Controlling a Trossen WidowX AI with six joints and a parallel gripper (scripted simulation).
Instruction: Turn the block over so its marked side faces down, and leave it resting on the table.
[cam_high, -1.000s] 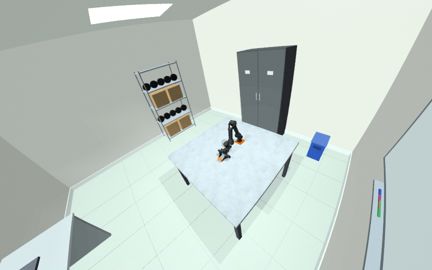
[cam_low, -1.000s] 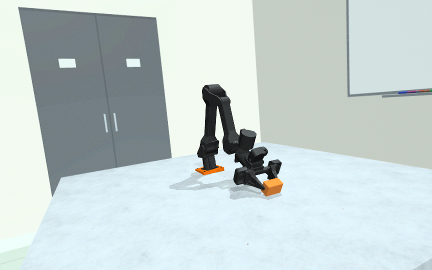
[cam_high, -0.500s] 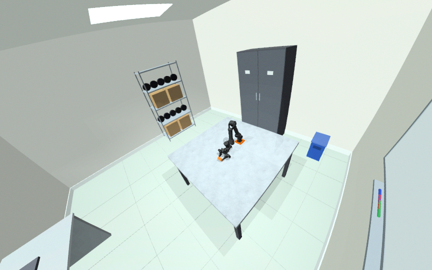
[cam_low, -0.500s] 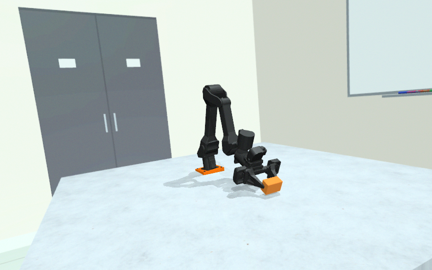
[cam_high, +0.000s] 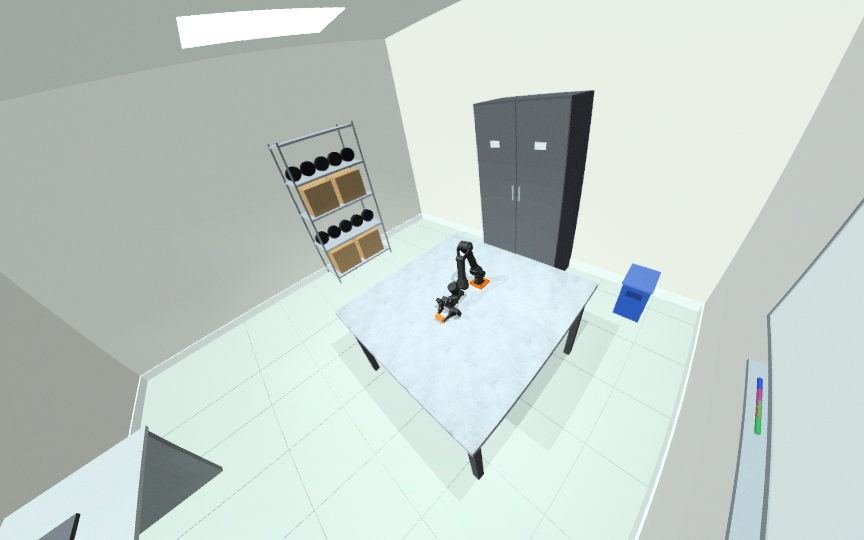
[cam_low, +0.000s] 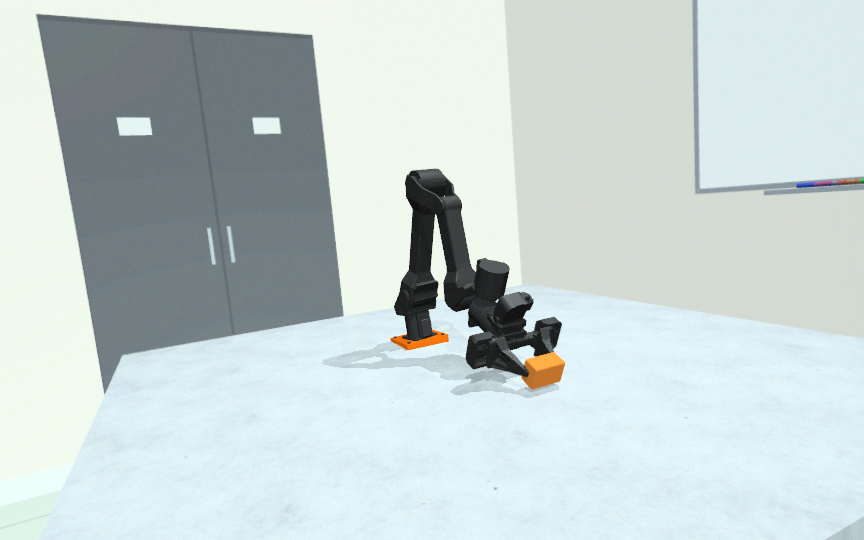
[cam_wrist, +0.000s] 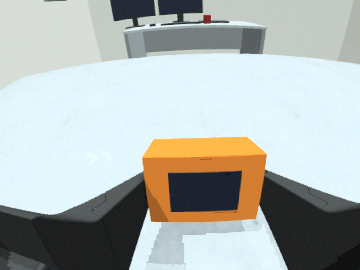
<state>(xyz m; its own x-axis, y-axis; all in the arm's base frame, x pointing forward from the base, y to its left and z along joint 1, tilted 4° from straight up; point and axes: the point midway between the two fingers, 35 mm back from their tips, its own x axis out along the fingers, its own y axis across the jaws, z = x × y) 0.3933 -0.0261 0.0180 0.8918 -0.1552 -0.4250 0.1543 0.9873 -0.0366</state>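
The orange block (cam_high: 440, 317) (cam_low: 545, 371) (cam_wrist: 205, 148) is between the fingers of my gripper (cam_low: 539, 362) (cam_wrist: 202, 176), which is shut on it from both sides. Its dark marked side (cam_wrist: 205, 192) faces back toward the wrist camera, roughly sideways, and is hidden in the top and exterior views. The gripper reaches forward, nearly level and low over the table (cam_high: 496, 369) (cam_low: 318, 458) (cam_wrist: 75, 115). The block is slightly tilted, its lower edge at or just above the table top. Whether it touches is not clear.
The arm's orange base plate (cam_high: 479, 283) (cam_low: 420, 341) is on the table behind the gripper. A dark cabinet (cam_high: 528, 178) (cam_low: 191, 171), a shelf rack and a blue bin (cam_high: 637, 292) stand beyond the table. A desk with monitors (cam_wrist: 133, 10) shows far ahead.
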